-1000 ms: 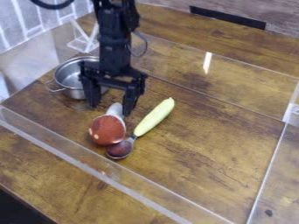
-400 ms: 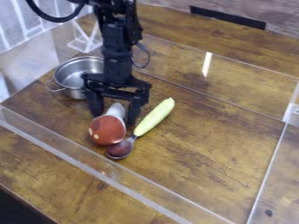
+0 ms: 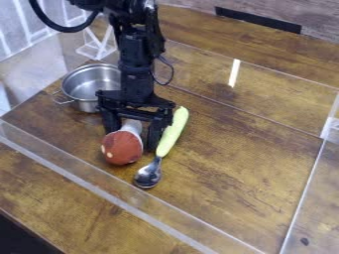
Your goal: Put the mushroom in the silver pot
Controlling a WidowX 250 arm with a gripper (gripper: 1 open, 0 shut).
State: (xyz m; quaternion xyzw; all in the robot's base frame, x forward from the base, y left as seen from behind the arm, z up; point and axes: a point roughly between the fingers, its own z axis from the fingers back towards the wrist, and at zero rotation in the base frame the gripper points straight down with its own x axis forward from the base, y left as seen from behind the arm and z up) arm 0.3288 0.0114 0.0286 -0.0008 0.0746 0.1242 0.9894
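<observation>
Mushroom (image 3: 121,146) lies on its side on the wooden surface (image 3: 239,189), front-left of centre. Cap is rounded, reddish-brown, slightly glossy, facing the camera; the short pale stem points up and back, toward the arm. Stem end sits right under the gripper, so it's partly hidden.

Gripper (image 3: 133,122) points straight down, just above the stem end. Fingers are spread wide, released, one on each side of the stem, nothing grasped. Can't tell whether a fingertip touches the mushroom or the surface.

Silver pot (image 3: 89,87) is behind and left of the mushroom, near it but apart. Round, shiny steel, low straight walls; inside looks empty. The arm's black column hides its right rim.

Spoon (image 3: 165,144) lies just right of the mushroom: yellow-green handle angled up-right, alongside the right finger; metal bowl at the near end, in front and right of the cap. Whether handle and finger touch, can't tell.

Clear acrylic walls (image 3: 79,164) run along the front and sides of the surface.
</observation>
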